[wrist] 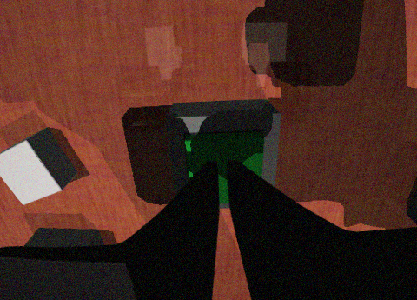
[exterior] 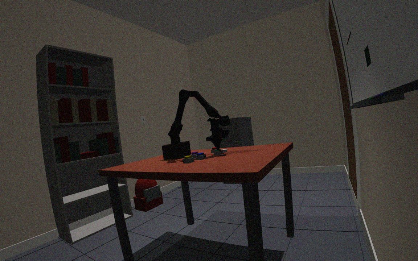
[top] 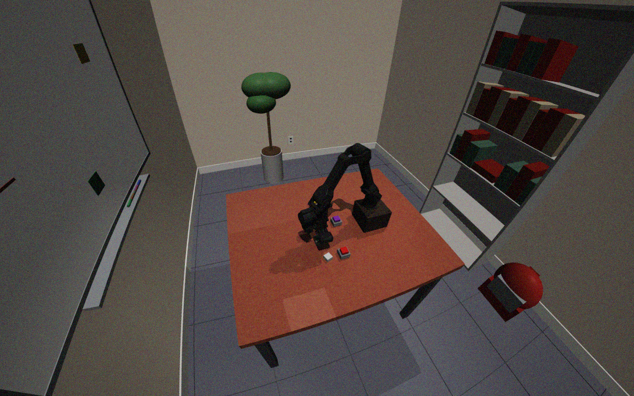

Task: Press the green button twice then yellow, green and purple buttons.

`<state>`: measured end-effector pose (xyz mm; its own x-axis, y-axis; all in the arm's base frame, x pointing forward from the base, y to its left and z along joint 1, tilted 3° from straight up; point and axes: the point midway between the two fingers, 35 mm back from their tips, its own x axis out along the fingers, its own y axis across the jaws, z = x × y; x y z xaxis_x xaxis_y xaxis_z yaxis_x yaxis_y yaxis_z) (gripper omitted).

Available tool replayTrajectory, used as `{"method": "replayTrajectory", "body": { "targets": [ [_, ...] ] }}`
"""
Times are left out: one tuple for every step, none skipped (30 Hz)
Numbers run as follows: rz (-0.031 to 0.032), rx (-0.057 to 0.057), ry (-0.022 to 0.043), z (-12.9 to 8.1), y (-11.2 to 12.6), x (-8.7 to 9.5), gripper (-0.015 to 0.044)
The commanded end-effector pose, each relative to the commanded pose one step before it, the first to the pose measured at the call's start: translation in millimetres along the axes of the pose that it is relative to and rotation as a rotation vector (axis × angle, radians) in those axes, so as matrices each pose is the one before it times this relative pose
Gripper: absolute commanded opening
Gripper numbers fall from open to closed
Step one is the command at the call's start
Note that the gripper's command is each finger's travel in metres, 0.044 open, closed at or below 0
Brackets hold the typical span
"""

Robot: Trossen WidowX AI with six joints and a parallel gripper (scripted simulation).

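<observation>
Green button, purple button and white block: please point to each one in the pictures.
green button [wrist: 243, 152], wrist view, on its green cap right of the fingertips
purple button [top: 336, 218], top view, on its purple cap
white block [top: 327, 256], top view, on its top face

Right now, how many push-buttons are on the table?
5: green under the gripper; red beside the white block; purple, yellow, blue near the arm base. Others may be hidden.

Black jointed arm, seemingly boxy dark base
</observation>
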<state>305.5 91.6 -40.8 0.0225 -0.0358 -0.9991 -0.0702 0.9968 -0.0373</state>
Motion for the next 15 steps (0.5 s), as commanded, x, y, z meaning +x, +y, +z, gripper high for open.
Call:
{"method": "replayTrajectory", "body": {
  "targets": [
    [-0.00574, -0.0010, 0.00390, -1.17, -1.05, 1.32, 0.0020],
    [0.00000, 0.0000, 0.00000, 0.00, 0.00, 0.00, 0.0020],
    [0.00000, 0.0000, 0.00000, 0.00, 0.00, 0.00, 0.0020],
    [0.00000, 0.0000, 0.00000, 0.00, 0.00, 0.00, 0.0020],
    [0.00000, 0.0000, 0.00000, 0.00, 0.00, 0.00, 0.0020],
    [0.00000, 0.0000, 0.00000, 0.00, 0.00, 0.00, 0.0020],
    [0.00000, 0.0000, 0.00000, 0.00, 0.00, 0.00, 0.0020],
    [0.00000, 0.0000, 0.00000, 0.00, 0.00, 0.00, 0.0020],
    [0.00514, 0.0009, -0.00313, 1.16, 0.98, -3.60, 0.0020],
    [-0.00129, -0.0002, 0.00074, 0.09, -0.12, -7.92, 0.0020],
    [-0.00194, -0.0004, 0.00114, -0.28, -0.30, -11.97, 0.0020],
    [-0.00130, -0.0002, 0.00078, -0.47, -0.28, -8.03, 0.0020],
    [-0.00044, -0.0001, 0.00026, -0.21, -0.11, -2.69, 0.0020],
    [0.00000, 0.0000, 0.00000, 0.00, 0.00, 0.00, 0.0020],
    [0.00000, 0.0000, 0.00000, 0.00, 0.00, 0.00, 0.0020]
  ]
}}
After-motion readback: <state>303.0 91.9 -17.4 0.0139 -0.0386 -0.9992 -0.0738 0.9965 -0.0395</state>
